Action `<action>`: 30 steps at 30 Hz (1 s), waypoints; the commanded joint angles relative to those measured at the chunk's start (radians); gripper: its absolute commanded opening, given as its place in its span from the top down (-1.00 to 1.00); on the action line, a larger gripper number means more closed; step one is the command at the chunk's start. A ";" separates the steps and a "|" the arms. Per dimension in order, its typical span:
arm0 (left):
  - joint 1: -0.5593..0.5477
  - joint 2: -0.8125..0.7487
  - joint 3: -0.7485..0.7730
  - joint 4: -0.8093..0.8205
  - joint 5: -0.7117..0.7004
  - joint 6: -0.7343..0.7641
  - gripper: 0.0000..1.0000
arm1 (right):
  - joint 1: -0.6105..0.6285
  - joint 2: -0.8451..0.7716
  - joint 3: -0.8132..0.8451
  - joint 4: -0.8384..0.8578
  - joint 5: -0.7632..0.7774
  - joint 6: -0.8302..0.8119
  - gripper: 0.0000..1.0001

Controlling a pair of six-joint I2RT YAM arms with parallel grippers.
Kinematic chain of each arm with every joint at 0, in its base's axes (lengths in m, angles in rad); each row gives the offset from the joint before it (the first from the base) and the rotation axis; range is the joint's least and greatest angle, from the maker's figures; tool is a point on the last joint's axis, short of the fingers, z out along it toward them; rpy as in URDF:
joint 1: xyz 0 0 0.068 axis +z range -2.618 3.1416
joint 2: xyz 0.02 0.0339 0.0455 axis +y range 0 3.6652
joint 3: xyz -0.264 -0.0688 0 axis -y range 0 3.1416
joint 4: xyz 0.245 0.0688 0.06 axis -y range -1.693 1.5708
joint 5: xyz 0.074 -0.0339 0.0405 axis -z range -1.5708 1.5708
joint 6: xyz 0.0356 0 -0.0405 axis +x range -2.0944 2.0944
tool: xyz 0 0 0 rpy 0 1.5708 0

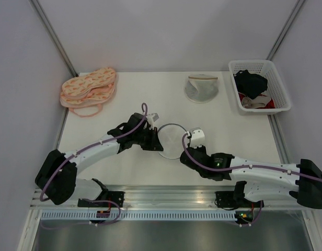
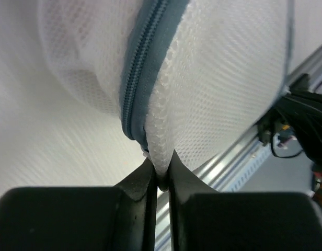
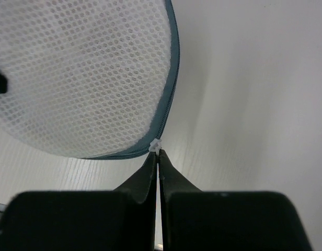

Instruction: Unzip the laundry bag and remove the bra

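The laundry bag (image 1: 171,139), a round white mesh dome with a dark hoop rim, lies at the table's middle between both grippers. My left gripper (image 1: 154,140) is at its left edge; in the left wrist view it (image 2: 161,175) is shut on a fold of the bag's mesh (image 2: 203,78) beside the blue-grey zipper (image 2: 142,68). My right gripper (image 1: 186,140) is at the bag's right edge; in the right wrist view it (image 3: 158,155) is shut on the small white zipper pull (image 3: 156,146) at the bag's rim (image 3: 174,63). The zipper looks closed. The pale pink bra is not visible.
A stack of peach-orange patterned bras (image 1: 89,88) lies at the back left. A greyer round mesh bag with a beige band (image 1: 201,88) lies at the back centre. A white basket (image 1: 278,94) with dark and red clothes stands at the back right.
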 commanded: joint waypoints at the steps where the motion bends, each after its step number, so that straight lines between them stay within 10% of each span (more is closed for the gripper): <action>1: 0.013 0.097 0.073 -0.101 -0.122 0.138 0.70 | -0.003 -0.020 -0.008 0.005 0.007 -0.033 0.99; 5: 0.046 0.155 0.130 0.016 -0.162 0.098 -0.39 | -0.002 0.015 -0.028 0.074 -0.073 -0.040 0.99; 8: 0.079 0.141 0.168 0.059 -0.203 0.003 -0.71 | -0.003 0.055 -0.033 0.116 -0.114 -0.031 0.99; 22: 0.031 -0.374 -0.428 0.381 -0.091 -0.578 -0.96 | -0.003 0.095 -0.035 0.508 -0.463 -0.149 0.99; 30: 0.027 -0.342 -0.585 0.750 -0.128 -0.772 -0.99 | -0.005 0.201 0.015 0.525 -0.532 -0.182 0.99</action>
